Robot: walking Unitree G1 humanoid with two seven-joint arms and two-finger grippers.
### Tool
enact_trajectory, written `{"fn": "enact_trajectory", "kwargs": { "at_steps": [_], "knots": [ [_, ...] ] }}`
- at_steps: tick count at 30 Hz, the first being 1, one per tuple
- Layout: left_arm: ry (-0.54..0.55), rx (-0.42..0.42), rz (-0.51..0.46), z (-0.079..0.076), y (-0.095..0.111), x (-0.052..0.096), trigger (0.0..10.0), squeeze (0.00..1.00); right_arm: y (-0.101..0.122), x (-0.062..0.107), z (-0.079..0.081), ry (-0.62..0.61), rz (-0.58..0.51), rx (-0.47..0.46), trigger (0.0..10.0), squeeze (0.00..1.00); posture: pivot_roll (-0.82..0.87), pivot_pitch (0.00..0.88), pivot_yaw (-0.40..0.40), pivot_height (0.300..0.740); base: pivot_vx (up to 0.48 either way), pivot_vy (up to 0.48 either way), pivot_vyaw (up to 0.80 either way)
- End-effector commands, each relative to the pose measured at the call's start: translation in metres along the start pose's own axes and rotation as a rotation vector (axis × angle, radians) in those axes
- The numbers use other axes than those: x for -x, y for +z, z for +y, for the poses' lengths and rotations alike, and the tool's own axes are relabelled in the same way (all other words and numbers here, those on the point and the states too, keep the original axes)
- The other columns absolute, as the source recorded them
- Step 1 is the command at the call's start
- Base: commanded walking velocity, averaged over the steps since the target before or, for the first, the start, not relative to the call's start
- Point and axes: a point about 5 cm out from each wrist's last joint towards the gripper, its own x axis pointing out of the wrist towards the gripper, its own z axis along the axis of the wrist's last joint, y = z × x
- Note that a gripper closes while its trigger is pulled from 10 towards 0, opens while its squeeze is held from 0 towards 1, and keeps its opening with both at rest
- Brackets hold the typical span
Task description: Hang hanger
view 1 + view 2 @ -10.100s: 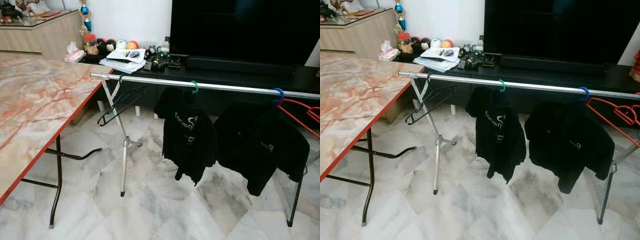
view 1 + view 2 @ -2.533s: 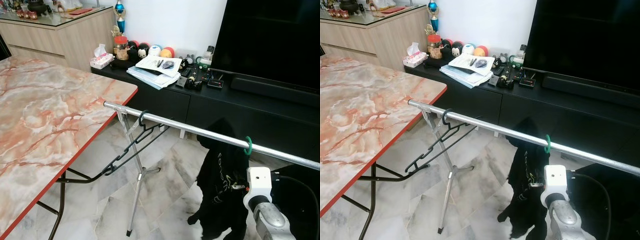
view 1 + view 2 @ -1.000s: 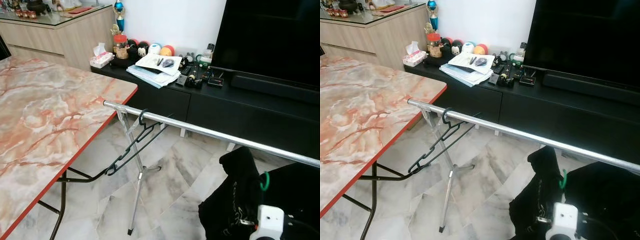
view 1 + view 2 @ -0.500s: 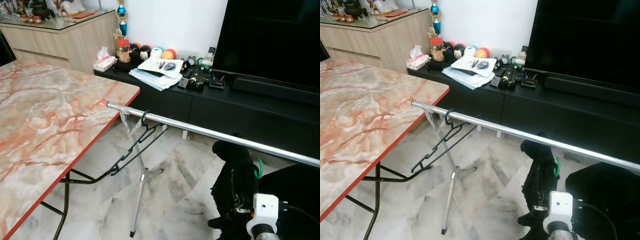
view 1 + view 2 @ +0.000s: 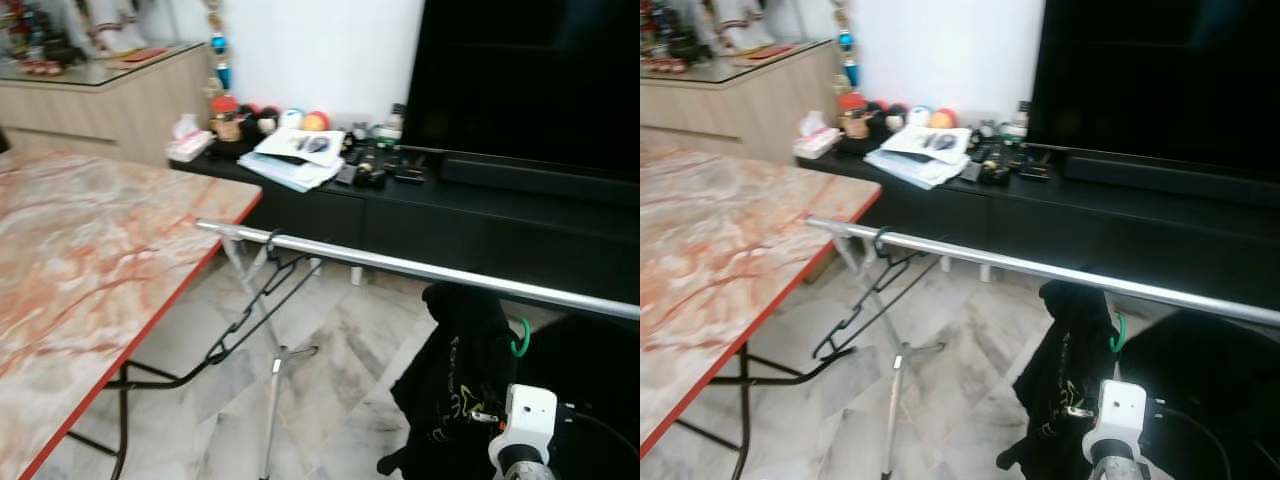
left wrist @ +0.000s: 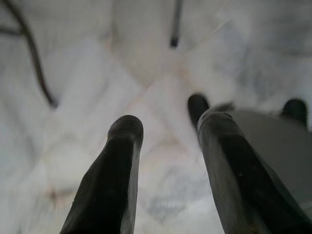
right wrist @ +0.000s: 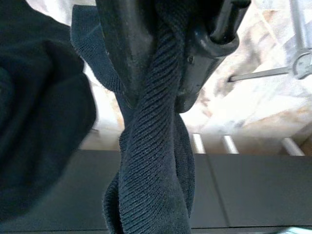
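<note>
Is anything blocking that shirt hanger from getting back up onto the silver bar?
Nothing visible does. The right gripper holds the black shirt with its green hanger hook just below the silver rail. The stretch of rail above it is bare; the empty black hanger hangs further along.

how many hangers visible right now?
2. A bare black hanger hooked on the rail near its table-side end. A green hanger inside the black shirt, below the rail, held up by the right tool. More may be hidden past the frame's right edge.
</note>
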Motion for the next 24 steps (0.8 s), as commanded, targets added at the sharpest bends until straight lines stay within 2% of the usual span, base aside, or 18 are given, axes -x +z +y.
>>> {"fn": "enact_trajectory", "kwargs": {
  "at_steps": [1,7,9,11,15,18,24],
  "knots": [
    [-0.018,-0.012,-0.025,-0.004,0.006,-0.001,10.0,0.0,0.008,-0.004,0.001,-0.009,-0.04,-0.013,10.0,0.0,0.05,0.005,0.061,0.74,0.0,0.0,-0.8],
    [-0.016,-0.061,-0.008,0.0,0.004,-0.001,10.0,0.0,0.009,-0.005,0.006,-0.006,-0.047,-0.016,10.0,0.0,0.06,0.001,0.075,0.74,0.0,0.0,-0.8],
    [-0.001,-0.079,-0.003,0.002,0.003,0.0,10.0,0.0,0.009,-0.005,0.008,-0.006,-0.048,-0.019,10.0,0.0,0.06,0.0,0.078,0.74,0.0,-0.401,-0.8],
    [0.008,-0.073,0.004,0.004,0.002,0.0,10.0,0.0,0.009,-0.005,0.01,-0.004,-0.049,-0.022,10.0,0.0,0.06,0.001,0.077,0.74,0.0,-0.48,-0.8],
    [0.022,-0.04,0.011,0.007,-0.001,0.001,10.0,0.0,0.007,-0.005,0.016,0.014,-0.044,-0.023,10.0,0.0,0.08,0.002,0.07,0.74,0.0,0.0,-0.8],
    [0.028,-0.032,0.02,0.011,-0.006,0.003,10.0,0.0,0.011,-0.007,0.02,0.029,-0.065,-0.024,10.0,0.0,0.08,0.009,0.069,0.74,0.0,0.0,-0.15],
    [0.022,-0.03,0.026,0.01,-0.01,0.004,10.0,0.0,0.014,-0.008,0.02,0.029,-0.076,-0.026,10.0,0.0,0.08,0.02,0.067,0.74,0.0,0.0,0.0]
  ]
}}
